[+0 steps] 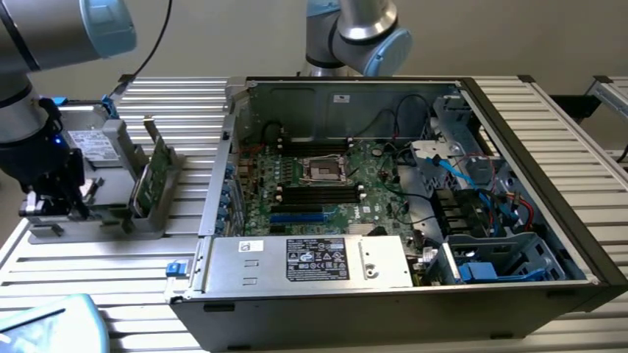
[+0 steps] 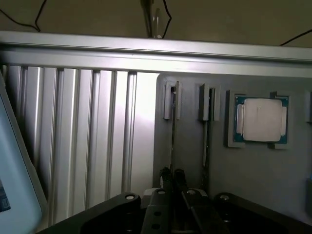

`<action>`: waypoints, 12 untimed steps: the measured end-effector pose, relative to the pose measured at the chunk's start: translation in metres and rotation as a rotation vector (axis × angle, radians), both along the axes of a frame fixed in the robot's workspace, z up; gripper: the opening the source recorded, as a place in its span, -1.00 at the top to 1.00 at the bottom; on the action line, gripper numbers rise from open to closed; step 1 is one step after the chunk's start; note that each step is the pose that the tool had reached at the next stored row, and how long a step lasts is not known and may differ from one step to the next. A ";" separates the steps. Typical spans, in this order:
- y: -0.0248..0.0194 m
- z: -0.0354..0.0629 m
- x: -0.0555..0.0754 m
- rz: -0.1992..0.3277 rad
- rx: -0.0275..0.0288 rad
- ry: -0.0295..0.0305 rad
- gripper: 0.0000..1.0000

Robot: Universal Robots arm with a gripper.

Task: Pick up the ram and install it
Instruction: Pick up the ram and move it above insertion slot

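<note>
Claw (image 2: 172, 178) is down at the grey holder (image 1: 98, 220), on the exterior view's left of the open computer case (image 1: 343, 95). I cannot tell whether it is closed on anything. The ram (image 1: 157, 176) stands on edge in that holder, not lifted out as far as I can see. The memory slots (image 1: 319, 193) on the board look bare. I judge the pick-up under way and the install not begun.

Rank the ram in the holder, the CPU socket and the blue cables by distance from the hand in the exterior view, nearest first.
1. The ram, upright in the gray holder, beside the hand.
2. The CPU socket, middle of the motherboard.
3. The blue cables, toward the case's side on the exterior view's right.
</note>
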State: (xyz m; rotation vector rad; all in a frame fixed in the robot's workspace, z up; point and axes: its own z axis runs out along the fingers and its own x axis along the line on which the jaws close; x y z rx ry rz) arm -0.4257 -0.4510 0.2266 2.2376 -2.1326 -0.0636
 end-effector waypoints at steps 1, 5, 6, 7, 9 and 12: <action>0.0000 0.0027 0.000 0.000 0.0000 0.0000 0.73; 0.0000 0.0187 0.000 0.000 0.0001 0.0000 0.73; 0.0000 0.0232 0.001 0.000 0.0000 0.0001 0.73; 0.0000 0.0279 0.001 0.000 0.0000 0.0002 0.73; 0.0000 0.0371 0.002 0.000 0.0001 0.0001 0.73; 0.0000 0.0505 0.003 0.000 0.0001 0.0001 0.73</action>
